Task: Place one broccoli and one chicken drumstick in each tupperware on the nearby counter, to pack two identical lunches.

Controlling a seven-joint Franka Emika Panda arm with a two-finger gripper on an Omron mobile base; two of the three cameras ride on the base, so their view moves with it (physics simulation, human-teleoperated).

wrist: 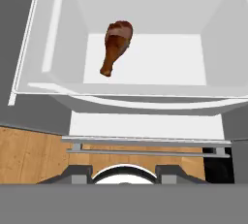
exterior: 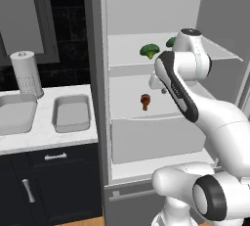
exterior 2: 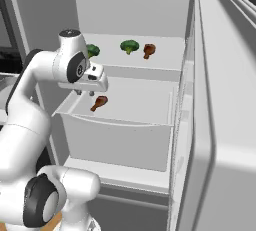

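One chicken drumstick (wrist: 116, 43) lies in the white fridge drawer (wrist: 145, 63), narrow end toward the drawer's front; it also shows as the lower drumstick (exterior 2: 99, 102) (exterior: 145, 101). My gripper (exterior 2: 84, 93) hangs above the drawer's front left part, open, with nothing between its fingertips (wrist: 77, 173). A second drumstick (exterior 2: 149, 50) and a broccoli (exterior 2: 129, 46) (exterior: 149, 50) rest on the shelf above. The other broccoli (exterior 2: 92, 50) is partly hidden by my arm. Two grey tupperware trays (exterior: 72, 112) (exterior: 17, 112) sit side by side on the counter (exterior: 46, 137), both with nothing in them.
The open fridge door (exterior 2: 220, 100) stands close on the right. A paper towel roll (exterior: 25, 73) is at the back of the counter, behind the trays. Dark navy cabinets with silver handles (exterior: 55, 156) lie below. The drawer's front wall (exterior 2: 115, 140) rises under my hand.
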